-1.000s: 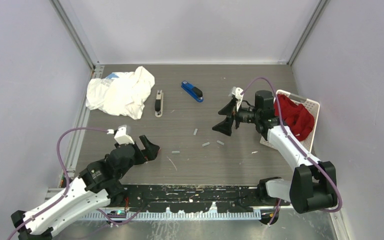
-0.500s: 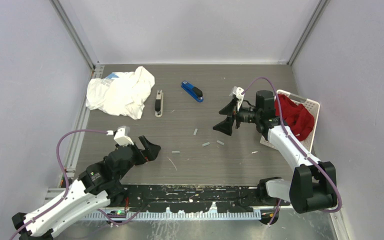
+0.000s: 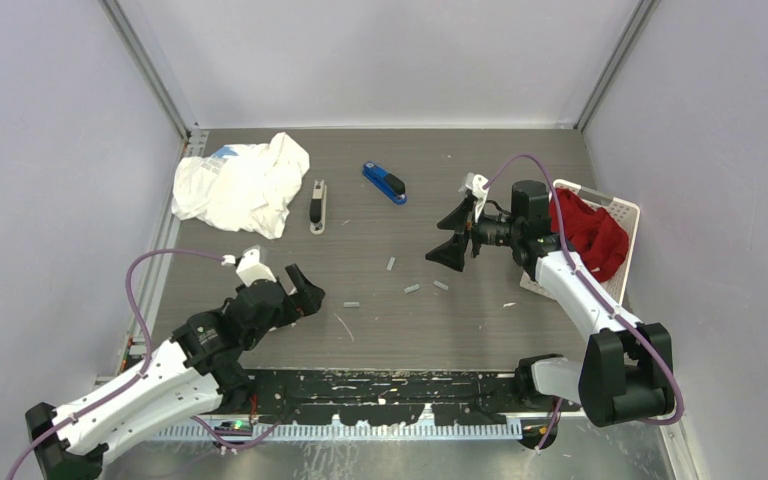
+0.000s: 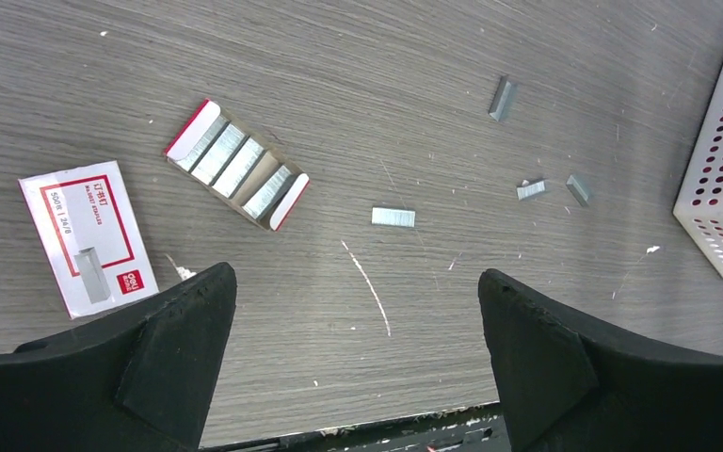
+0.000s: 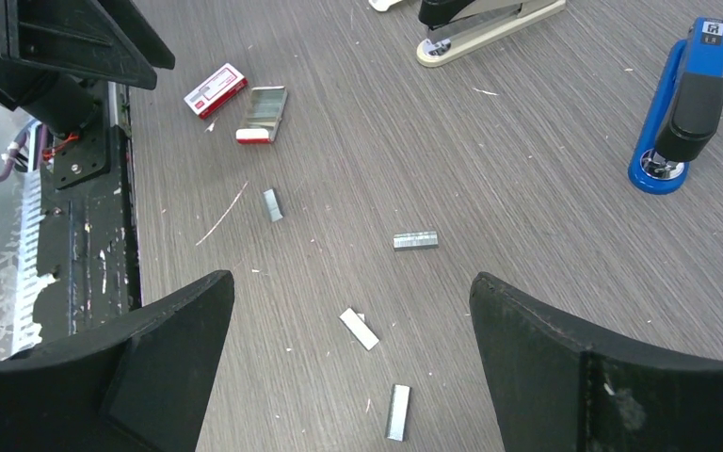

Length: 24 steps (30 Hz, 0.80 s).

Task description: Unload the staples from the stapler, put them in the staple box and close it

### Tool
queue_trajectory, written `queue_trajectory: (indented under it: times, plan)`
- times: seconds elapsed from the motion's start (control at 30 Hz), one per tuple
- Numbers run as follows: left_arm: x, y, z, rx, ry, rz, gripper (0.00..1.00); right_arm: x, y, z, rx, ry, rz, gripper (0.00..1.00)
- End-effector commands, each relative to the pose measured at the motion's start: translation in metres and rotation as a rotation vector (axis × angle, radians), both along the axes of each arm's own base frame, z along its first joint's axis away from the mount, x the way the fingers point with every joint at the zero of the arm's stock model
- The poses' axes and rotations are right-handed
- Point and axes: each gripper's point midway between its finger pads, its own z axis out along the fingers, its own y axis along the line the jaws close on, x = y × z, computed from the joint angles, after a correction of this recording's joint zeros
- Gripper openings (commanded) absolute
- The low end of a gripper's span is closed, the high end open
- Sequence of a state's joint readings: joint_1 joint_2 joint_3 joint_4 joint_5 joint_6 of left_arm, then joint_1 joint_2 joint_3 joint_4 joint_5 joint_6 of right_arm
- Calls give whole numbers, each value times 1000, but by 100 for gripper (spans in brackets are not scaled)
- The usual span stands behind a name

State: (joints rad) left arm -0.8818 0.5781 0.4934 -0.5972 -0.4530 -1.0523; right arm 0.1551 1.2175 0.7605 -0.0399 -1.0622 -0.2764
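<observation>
- The left gripper [image 3: 303,296] hangs low over the near-left part of the table [image 3: 480,330], its jaws spread wide with nothing between them.
- The right gripper [image 3: 446,238] is held above mid-table, pointing left, jaws likewise wide apart and empty.
- The staples lie loose on the wood as four short grey strips. One strip [image 3: 351,304] sits just right of the left gripper, and three more [image 3: 412,289] are scattered below the right gripper.
- None of the strips touches a finger or a stapler.
- The blue stapler [image 3: 384,182] rests near the back centre, well apart from the strips.
- The beige-and-black stapler [image 3: 317,206] lies to its left. Whether its magazine is open is hard to tell from here.
- In the left wrist view, a red-and-white staple box sleeve [image 4: 89,235] lies flat. Near it, not touching, is an open cardboard tray [image 4: 237,165] holding rows of staples.
- A crumpled white cloth [image 3: 240,185] sits at the back left.
- A white perforated basket [image 3: 615,203] at the right edge holds a red cloth [image 3: 590,232].
</observation>
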Motion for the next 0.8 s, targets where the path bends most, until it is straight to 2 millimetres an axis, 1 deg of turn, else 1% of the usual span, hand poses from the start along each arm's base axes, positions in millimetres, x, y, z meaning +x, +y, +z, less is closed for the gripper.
queue_trajectory:
  times: [0.0,0.13,0.23,0.3,0.37,0.43,0.57,0.67,0.77]
  plan:
    - [7,-2,18,-23,-40,22,98,2,3,28,32,-84,23,100]
    - [5,-6,24,68,-124,-138,95,2,2,29,29,-92,20,100]
    - [-2,-8,33,182,-222,-319,93,2,2,29,26,-98,17,100]
    - [-3,-1,36,267,-259,-374,92,2,2,29,25,-99,18,100]
    - [1,6,36,320,-262,-360,92,2,2,29,26,-97,21,100]
    - [5,1,34,329,-263,-369,91,2,2,28,26,-94,23,100]
    - [21,-1,18,374,-217,-314,89,2,2,26,25,-88,26,100]
    - [34,-5,10,350,-203,-281,88,2,3,25,24,-84,27,100]
    - [50,-1,9,285,-177,-239,80,2,3,25,22,-85,25,100]
